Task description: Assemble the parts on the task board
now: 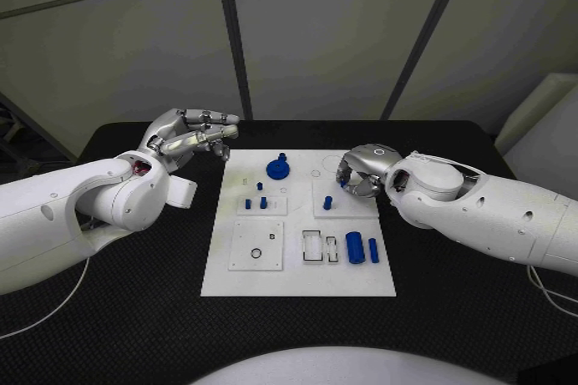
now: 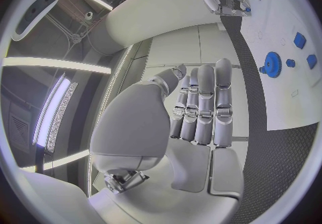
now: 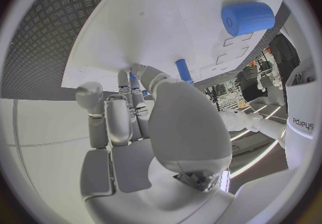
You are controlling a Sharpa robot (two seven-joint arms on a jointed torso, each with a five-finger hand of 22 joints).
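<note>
Over the task board's (image 1: 241, 281) far right, the right hand (image 1: 362, 172) hangs, fingers curled, a small blue peg between thumb and fingertips. Left hand (image 1: 193, 134) hovers far left, fingers straight, empty.

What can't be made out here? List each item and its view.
- Right hand, head view: its fingertips show at a small blue peg, but any contact with the task board is unclear.
- Small black ring, head view: too small to identify.
- Blue gear, left wrist view: teeth blurred.
</note>
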